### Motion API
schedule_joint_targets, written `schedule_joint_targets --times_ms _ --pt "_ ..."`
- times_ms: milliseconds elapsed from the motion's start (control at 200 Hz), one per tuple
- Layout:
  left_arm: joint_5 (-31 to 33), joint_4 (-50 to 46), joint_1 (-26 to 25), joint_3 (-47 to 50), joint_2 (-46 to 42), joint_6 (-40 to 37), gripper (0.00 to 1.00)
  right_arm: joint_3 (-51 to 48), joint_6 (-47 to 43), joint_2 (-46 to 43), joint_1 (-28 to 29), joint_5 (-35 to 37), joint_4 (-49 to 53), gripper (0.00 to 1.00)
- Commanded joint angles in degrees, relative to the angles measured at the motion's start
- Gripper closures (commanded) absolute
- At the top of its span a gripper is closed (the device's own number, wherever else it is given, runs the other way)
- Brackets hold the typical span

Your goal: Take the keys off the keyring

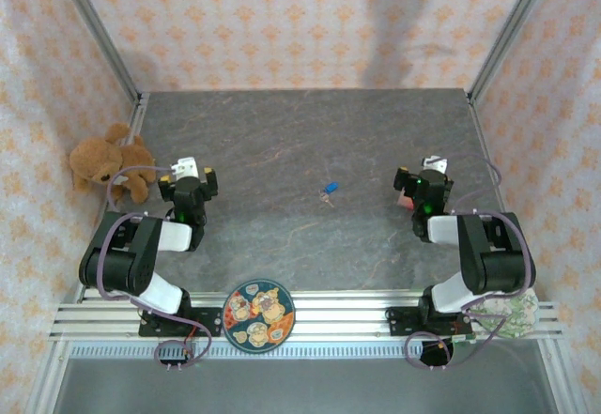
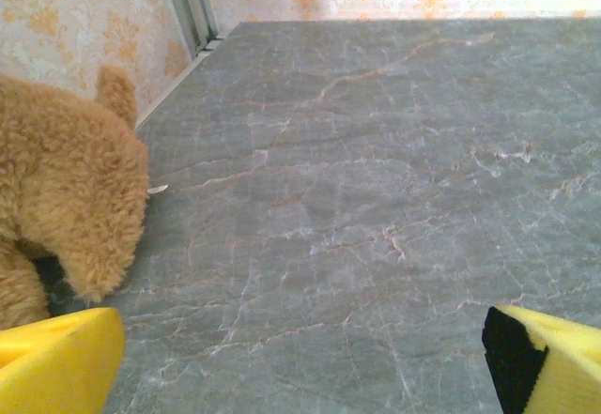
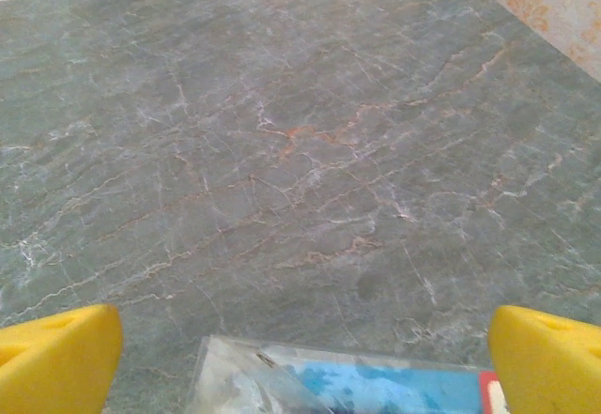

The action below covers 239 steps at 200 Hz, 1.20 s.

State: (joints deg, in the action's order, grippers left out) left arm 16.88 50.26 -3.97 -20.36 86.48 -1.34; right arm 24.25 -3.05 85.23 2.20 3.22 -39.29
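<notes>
Both grippers have their jaws spread wide and hold nothing. The left gripper (image 1: 189, 179) shows two yellow fingertips (image 2: 56, 362), cropped at the wrist view's lower corners. One brown teddy bear (image 2: 66, 207) sits just to its left, partly cut off. The right gripper (image 1: 423, 186) also shows two cropped fingertips (image 3: 549, 358). Between them lies one clear packet (image 3: 357, 384) with blue print, its lower part out of frame.

One blue keyring (image 1: 331, 188) lies mid-table (image 1: 282, 132), well apart from both arms. The pale specks just beside it look like the keys. They are too small to tell whether they are joined to it. One patterned plate (image 1: 258, 314) sits on the near rail.
</notes>
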Motion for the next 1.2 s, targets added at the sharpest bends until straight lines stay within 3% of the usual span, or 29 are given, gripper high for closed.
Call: schedule_joint_targets --times_ms 0,90,205,255,310,340,486,591,701,901,1191 --pt "2.0 -9.6 0.3 -4.8 -5.6 1.3 0.0 5.5 1.2 -6.2 -0.4 2.4 10.7 0.01" --pt "4.3 -19.4 0.3 -9.3 -9.2 2.5 0.0 8.4 3.4 -9.5 -0.4 2.0 17.6 0.01" --pt "3.9 -30.3 0.3 -14.3 -13.6 9.4 0.0 10.6 8.7 -14.7 -0.8 -1.9 22.2 0.01" --pt "2.1 -33.6 0.4 -15.7 -15.4 14.5 0.0 11.9 15.7 -16.8 -1.0 -1.5 25.2 0.01" --pt "0.1 -37.2 0.4 -17.2 -17.0 21.9 0.0 15.2 27.5 -18.2 -1.1 4.2 35.3 0.01" --pt "-2.3 -38.3 0.5 -17.4 -17.8 24.0 0.0 16.7 30.5 -18.6 -1.8 3.5 38.7 0.01" --pt "-16.3 -42.3 0.5 -19.0 -19.9 27.6 0.01 18.9 29.3 -18.8 -2.5 -10.4 41.4 0.03" --pt "-25.0 -47.0 0.0 -20.9 -19.9 30.0 0.12 21.5 30.7 -19.2 -2.3 -15.9 48.1 0.09" --pt "-28.9 -51.9 -2.8 -21.7 -20.4 31.7 0.2 25.9 27.9 -17.7 -0.2 -18.9 58.0 0.18" --pt "-30.4 -60.9 -10.7 -21.8 -22.7 31.3 0.29 27.2 27.6 -15.6 6.2 -18.8 64.7 0.26" --pt "-30.1 -59.6 -17.8 -15.2 -26.8 36.8 0.29 29.7 30.8 -6.5 17.5 -14.3 65.3 0.3"
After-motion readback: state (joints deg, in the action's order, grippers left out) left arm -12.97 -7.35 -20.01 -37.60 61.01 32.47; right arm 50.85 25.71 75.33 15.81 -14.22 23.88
